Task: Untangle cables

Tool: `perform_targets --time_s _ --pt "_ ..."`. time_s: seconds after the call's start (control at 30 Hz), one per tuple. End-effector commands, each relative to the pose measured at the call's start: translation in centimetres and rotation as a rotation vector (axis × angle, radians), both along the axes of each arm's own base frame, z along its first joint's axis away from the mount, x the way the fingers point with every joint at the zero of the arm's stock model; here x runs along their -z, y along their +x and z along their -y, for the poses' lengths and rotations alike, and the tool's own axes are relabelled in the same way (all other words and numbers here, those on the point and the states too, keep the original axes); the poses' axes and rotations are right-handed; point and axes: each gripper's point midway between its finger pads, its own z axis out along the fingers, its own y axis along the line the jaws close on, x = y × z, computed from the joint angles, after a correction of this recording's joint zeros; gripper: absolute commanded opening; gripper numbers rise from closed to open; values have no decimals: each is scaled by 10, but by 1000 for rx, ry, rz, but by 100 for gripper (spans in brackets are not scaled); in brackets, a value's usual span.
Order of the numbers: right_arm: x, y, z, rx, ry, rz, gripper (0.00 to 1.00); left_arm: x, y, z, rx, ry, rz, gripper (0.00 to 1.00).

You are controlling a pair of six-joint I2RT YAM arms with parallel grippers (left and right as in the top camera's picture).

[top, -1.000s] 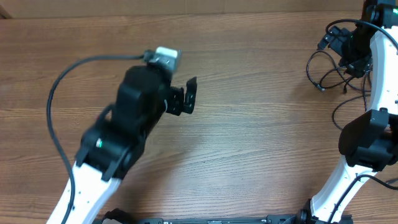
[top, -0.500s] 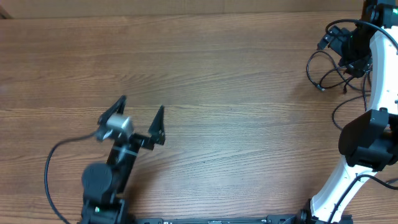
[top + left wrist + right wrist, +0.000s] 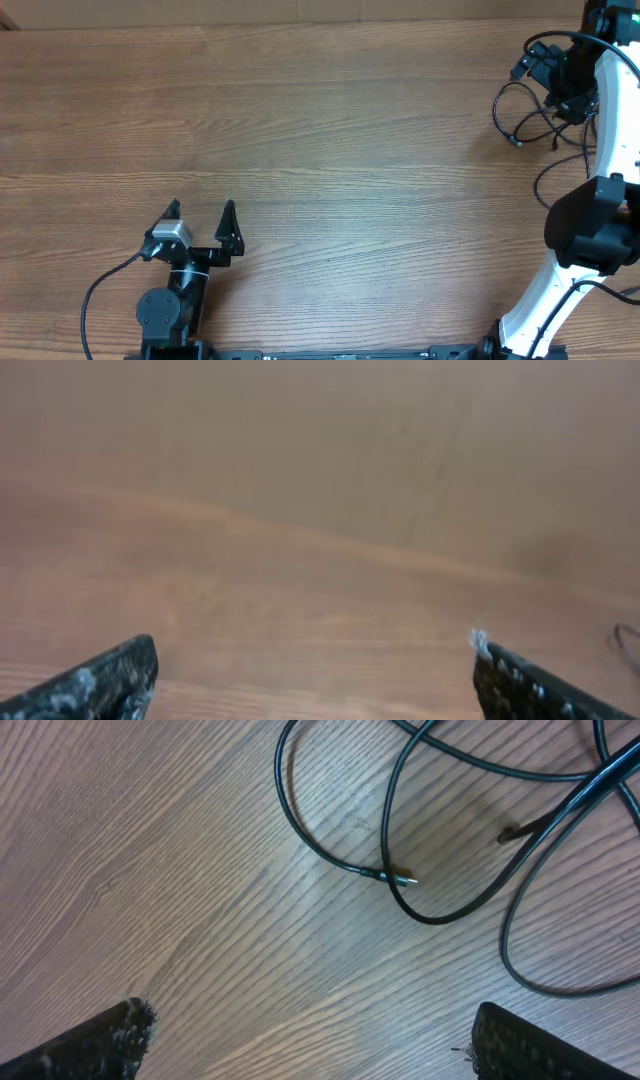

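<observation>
Over the table, the cables lie bunched at the far right edge beside the right arm, well apart from the left gripper, which is spread and empty. Left wrist: bare wood and a bit of cable at the right edge. Right wrist: the right gripper gapes empty, with cable loops and a plug tip just ahead of it.

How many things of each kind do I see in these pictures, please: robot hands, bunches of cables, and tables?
Robot hands: 2, the left hand and the right hand, both open
Bunches of black cables: 1
Wooden table: 1
Total: 4
</observation>
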Motion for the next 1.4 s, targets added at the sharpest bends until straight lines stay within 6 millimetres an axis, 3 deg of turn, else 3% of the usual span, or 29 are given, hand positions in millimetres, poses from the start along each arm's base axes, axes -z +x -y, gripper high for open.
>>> perform_targets --time_s 0.0,0.2,1.37 --pt "-18 3 0 3 -9 48 100 18 -7 -14 -73 -17 -62 100" --pt "-18 2 0 3 -9 48 100 20 -8 -21 -108 45 -68 100" --pt "-15 3 0 4 -8 43 100 20 -8 -21 -108 44 -66 100"
